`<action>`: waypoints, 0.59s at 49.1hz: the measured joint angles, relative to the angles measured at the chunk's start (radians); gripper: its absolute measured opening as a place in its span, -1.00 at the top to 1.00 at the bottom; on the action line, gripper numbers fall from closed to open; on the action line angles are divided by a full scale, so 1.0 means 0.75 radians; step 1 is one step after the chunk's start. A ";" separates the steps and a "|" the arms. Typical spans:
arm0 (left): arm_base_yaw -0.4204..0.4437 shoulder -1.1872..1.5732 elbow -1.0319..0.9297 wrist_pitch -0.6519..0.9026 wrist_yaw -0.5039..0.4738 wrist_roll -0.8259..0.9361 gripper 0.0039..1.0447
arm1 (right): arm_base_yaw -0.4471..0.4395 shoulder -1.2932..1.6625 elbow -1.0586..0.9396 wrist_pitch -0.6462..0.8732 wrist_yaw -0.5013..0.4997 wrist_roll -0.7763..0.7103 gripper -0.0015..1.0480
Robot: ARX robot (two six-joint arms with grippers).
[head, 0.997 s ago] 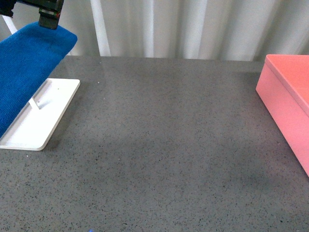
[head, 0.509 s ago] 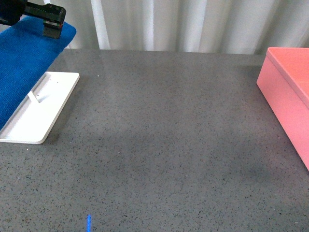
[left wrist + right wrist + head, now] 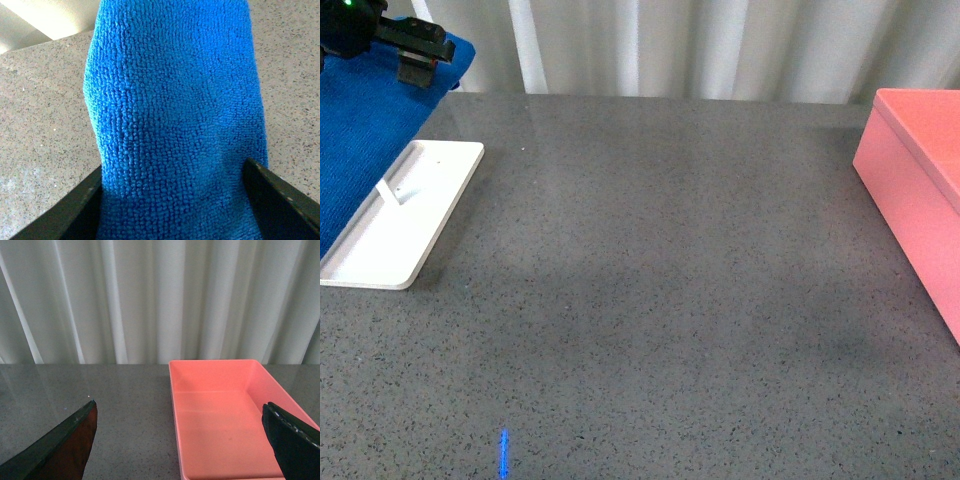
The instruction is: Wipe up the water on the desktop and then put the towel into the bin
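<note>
The bright blue towel (image 3: 365, 140) hangs at the far left of the front view, draped down past the white tray (image 3: 405, 215). My left gripper (image 3: 420, 62) is closing on the towel's upper corner. In the left wrist view the towel (image 3: 175, 115) fills the space between both dark fingers (image 3: 277, 200) and hangs over the speckled grey desktop (image 3: 40, 120). The salmon-pink bin (image 3: 920, 195) stands at the right edge of the desktop (image 3: 660, 280). My right gripper (image 3: 180, 440) is open, with the bin (image 3: 225, 425) empty between and beyond its fingers. No water is discernible on the desktop.
A white tray with a short white rod (image 3: 390, 190) lies at the left, partly under the towel. Pleated white curtains (image 3: 700, 45) close off the back of the desktop. A small blue light streak (image 3: 504, 455) shows near the front edge.
My left gripper has moved down onto the towel, so less of the towel shows. The view has shifted a little; the blue streak appeared near the front edge.
</note>
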 joint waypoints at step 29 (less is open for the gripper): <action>0.009 -0.020 0.042 -0.014 -0.001 0.011 0.90 | 0.000 0.000 0.000 0.000 0.000 0.000 -0.86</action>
